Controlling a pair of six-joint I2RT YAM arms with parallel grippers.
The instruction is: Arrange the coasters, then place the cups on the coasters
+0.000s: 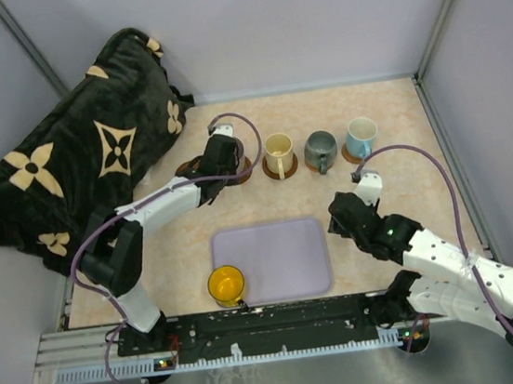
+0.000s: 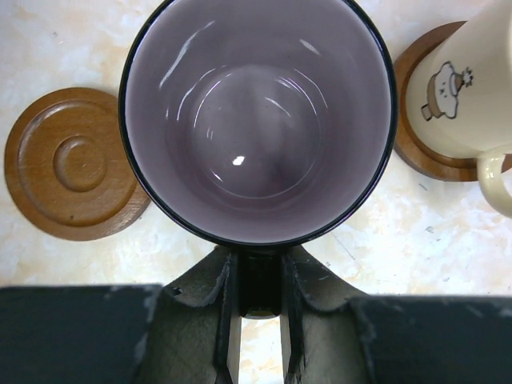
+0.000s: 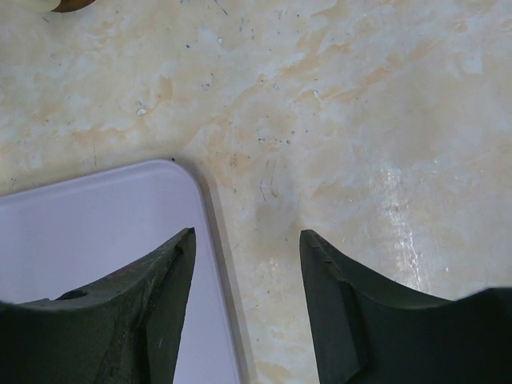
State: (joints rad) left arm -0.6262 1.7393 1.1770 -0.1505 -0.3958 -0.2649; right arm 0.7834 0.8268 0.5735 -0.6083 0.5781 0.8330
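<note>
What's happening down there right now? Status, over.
Left gripper shut on purple cup, by handle. Right gripper open, empty, above tray corner. Bare coaster beside cup; nothing blocking.

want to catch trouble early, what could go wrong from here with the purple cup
The left gripper pinches the purple cup by its handle alone, so it may tilt when lowered. The cream cup stands close beside it and could get knocked. The empty coaster lies off to one side and what is under the cup is hidden, so it may land off-centre.
</note>
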